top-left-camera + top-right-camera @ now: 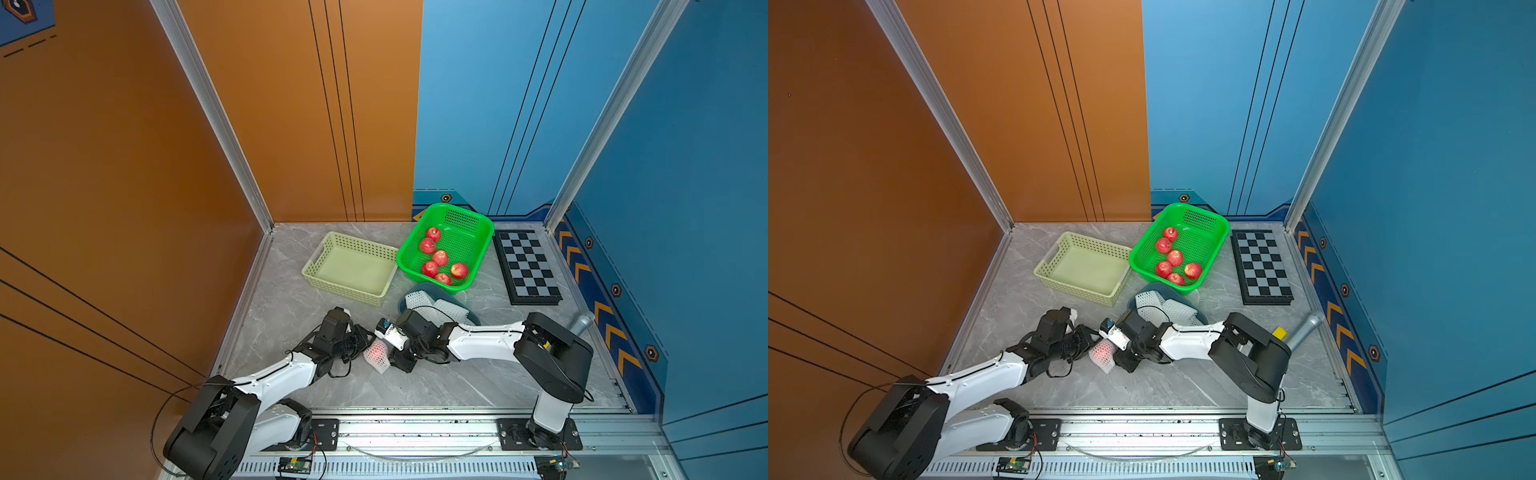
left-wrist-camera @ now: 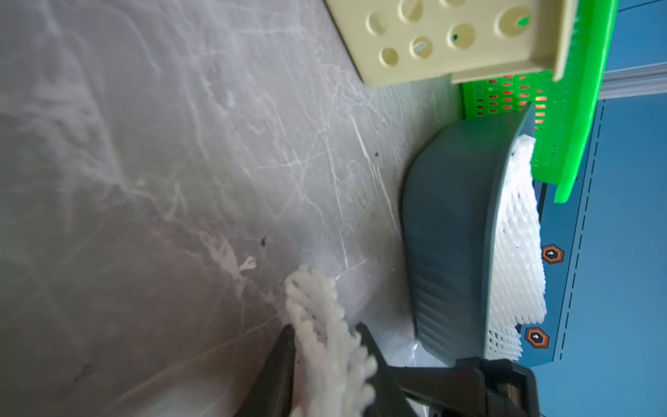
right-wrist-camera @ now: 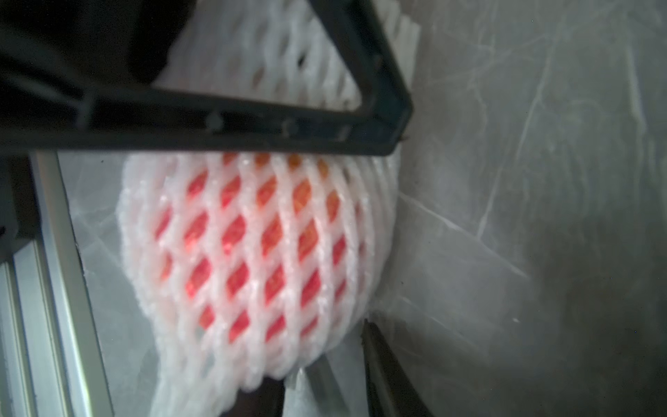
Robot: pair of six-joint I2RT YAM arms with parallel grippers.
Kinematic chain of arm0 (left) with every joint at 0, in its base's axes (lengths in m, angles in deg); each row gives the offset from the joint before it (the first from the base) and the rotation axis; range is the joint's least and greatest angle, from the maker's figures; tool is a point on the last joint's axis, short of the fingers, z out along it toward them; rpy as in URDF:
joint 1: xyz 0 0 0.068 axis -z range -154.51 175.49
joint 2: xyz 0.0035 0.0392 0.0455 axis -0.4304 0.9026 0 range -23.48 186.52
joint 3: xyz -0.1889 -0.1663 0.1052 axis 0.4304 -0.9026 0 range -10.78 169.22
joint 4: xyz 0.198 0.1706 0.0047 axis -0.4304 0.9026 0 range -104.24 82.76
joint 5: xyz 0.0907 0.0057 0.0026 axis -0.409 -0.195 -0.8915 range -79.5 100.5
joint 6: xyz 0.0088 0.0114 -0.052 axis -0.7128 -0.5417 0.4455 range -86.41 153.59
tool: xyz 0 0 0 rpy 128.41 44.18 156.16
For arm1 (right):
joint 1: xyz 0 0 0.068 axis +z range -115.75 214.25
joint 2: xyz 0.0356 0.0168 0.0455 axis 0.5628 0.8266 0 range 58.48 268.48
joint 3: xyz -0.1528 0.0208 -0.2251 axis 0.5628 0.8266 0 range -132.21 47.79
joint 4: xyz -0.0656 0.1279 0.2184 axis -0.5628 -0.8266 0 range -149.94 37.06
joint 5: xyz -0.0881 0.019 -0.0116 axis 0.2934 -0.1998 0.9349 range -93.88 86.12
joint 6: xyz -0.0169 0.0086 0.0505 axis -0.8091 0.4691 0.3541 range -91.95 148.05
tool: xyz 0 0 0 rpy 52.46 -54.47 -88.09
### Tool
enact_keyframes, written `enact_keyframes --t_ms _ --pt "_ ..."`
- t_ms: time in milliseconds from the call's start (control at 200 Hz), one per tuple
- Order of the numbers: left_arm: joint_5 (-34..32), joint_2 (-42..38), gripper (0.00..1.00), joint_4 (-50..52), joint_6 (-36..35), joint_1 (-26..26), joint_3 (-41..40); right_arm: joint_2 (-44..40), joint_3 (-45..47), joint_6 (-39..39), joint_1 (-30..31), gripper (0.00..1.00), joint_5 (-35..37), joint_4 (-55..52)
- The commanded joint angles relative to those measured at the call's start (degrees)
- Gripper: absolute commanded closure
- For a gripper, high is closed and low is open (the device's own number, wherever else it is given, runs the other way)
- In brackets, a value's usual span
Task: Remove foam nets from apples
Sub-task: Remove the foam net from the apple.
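At lower centre in both top views, you find the left gripper [image 1: 365, 341] pinched narrow on a loose end of the foam net [image 2: 314, 289] | just right: netted apple [image 1: 376, 352] | right gripper [image 3: 382, 231]: jaws apart beside that apple, grip unclear | upper right: six bare apples [image 1: 440, 257] in green basket [image 1: 461, 217]

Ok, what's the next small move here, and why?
Probably close the right gripper on the round red apple, which sits beside its spread jaws. The left gripper pinches the free end of the white foam mesh net, so a held apple lets it pull the net off.
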State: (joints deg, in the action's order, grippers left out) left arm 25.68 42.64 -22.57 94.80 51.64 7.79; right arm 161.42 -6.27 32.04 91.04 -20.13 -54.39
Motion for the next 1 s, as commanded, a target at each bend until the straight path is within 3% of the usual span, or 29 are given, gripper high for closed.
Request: enact_keyframes --t_ms 0,135,260,346,411,521,626,996 --pt "-3.8 -2.9 0.77 8.3 -2.8 -0.6 0.8 -3.5 -0.4 0.2 -0.7 0.47 1.1 -1.1" --pt "-6.8 -6.1 0.85 13.9 -4.8 -1.7 1.6 -7.0 0.2 -0.1 -0.8 0.39 1.1 -2.0" --pt "-8.4 -7.7 1.0 15.9 -4.9 -2.8 0.8 -8.7 0.6 -0.2 -0.6 0.39 1.2 -2.8" --pt "-8.9 -8.2 1.0 16.0 -4.8 -3.0 0.2 -9.6 1.0 -0.2 -0.5 0.4 1.0 -2.9" --pt "-9.6 -8.3 1.0 16.6 -4.9 -3.1 0.0 -10.1 1.4 -0.1 -0.4 0.47 0.9 -2.8" --pt "-10.1 -8.0 1.0 17.2 -5.1 -3.2 0.1 -10.3 2.2 0.1 0.0 0.73 -0.6 -1.3" --pt "-10.2 -7.6 1.0 17.4 -5.1 -3.2 0.2 -9.0 1.9 0.6 0.8 0.89 -2.0 0.3" --pt "-10.4 -8.5 1.0 17.9 -5.1 -3.4 -0.4 -3.4 -0.9 1.7 2.1 0.94 -4.7 3.4"
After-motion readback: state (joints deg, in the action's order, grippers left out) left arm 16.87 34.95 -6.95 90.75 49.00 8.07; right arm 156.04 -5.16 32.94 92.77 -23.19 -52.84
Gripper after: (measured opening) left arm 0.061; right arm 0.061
